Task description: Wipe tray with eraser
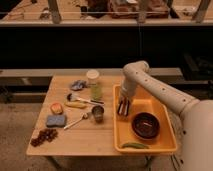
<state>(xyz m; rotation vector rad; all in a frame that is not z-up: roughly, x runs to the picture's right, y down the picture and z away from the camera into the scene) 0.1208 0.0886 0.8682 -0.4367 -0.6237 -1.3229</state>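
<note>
The bright-yellow tray (161, 107) lies on the right half of the wooden table. My gripper (123, 107) points down into the tray's left side, close to the left rim. It is shut on the eraser (122, 110), a small dark striped block whose lower end rests on or just above the tray floor. My white arm (150, 85) reaches in from the right, over the tray's far edge.
A brown bowl (145, 125) and a green pod (134, 145) lie in the tray's near half. On the table to the left are a green jar (95, 86), a black-handled brush (82, 99), a metal cup (98, 113), a spoon (75, 121), a blue-grey sponge (56, 120) and grapes (44, 136).
</note>
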